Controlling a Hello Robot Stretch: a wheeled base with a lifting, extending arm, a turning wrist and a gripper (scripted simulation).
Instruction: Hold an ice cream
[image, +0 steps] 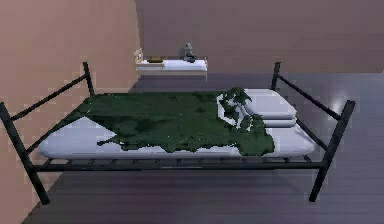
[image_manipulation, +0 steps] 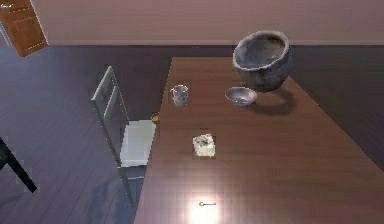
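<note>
- Gripper: you cannot tell its condition, whether released or clenched, from these views.
- Task's thing: nothing on the table (image_manipulation: 300, 170) has a shape you can safely call an ice cream. The best candidate is a pale lump (image_manipulation: 205, 146) lying on the tabletop in the arm side view, about midway across and near the edge beside the chair (image_manipulation: 120, 125).
- Deciding relation: by the rig's layout, the arm would rise from that view's bottom edge just right of the middle. I judge the pale lump lies a little left of that reach line and partway out. Expect a small base shift before you extend.
- Long axis: the pale lump looks squat, with no clear long axis.
- Neighbours: a cup (image_manipulation: 180, 95) and small bowl (image_manipulation: 240, 96) stand farther out, and a large grey bowl (image_manipulation: 262, 60) is beyond them. All are apart from the lump.
- Forward view: a bed (image: 70, 142) with a green blanket (image: 170, 120) lies ahead.
- Writing: none legible.
</note>
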